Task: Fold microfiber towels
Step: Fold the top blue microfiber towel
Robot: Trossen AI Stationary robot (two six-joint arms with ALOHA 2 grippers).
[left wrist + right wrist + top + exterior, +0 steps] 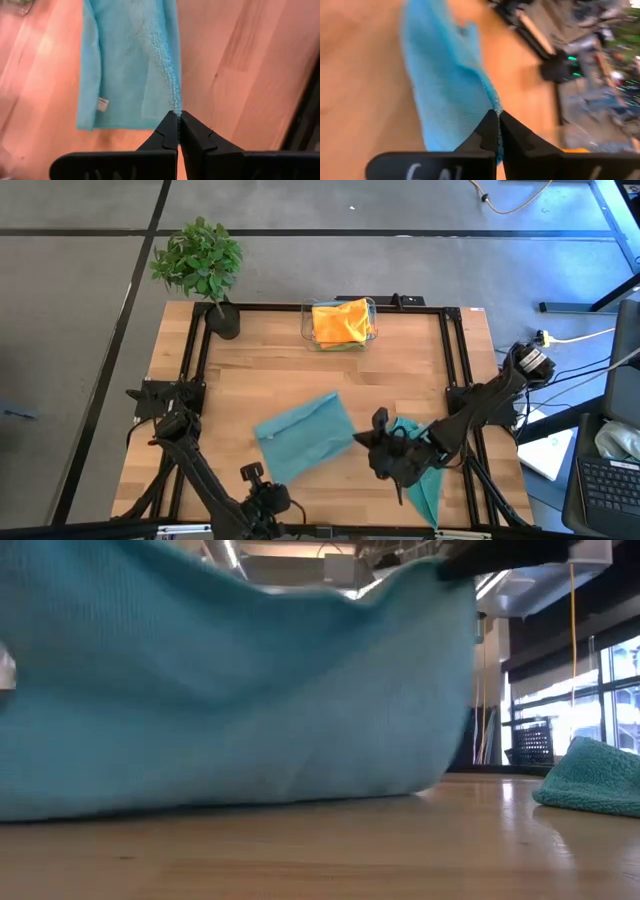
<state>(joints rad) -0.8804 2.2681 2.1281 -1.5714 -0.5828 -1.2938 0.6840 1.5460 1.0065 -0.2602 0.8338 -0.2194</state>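
Observation:
A teal microfiber towel (305, 435) is held up over the table's near middle between both grippers; in the low view it (230, 690) sags, and its lower edge meets the wood. My left gripper (258, 477) is shut at its near left corner. My right gripper (372, 442) is shut at its right corner. A second teal towel (425, 480) lies crumpled under my right arm. An orange towel (340, 320) sits in the clear bin (372, 330) at the far edge. My left gripper pinches a corner of the teal towel (175, 107) between its two fingers, coming slanting down from the near side. The cloth stretches away from the fingers toward the table. One layer or several, I cannot tell. My right gripper pinches the towel's edge at a corner (493, 104) between its two fingers, coming in slanting from the table's right. The cloth hangs away from the fingers toward the wood.
A potted plant (200, 265) stands at the far left corner. Black frame rails (450, 350) run along the table's left, right and far sides. Bare wood (260, 370) lies between the bin and the held towel.

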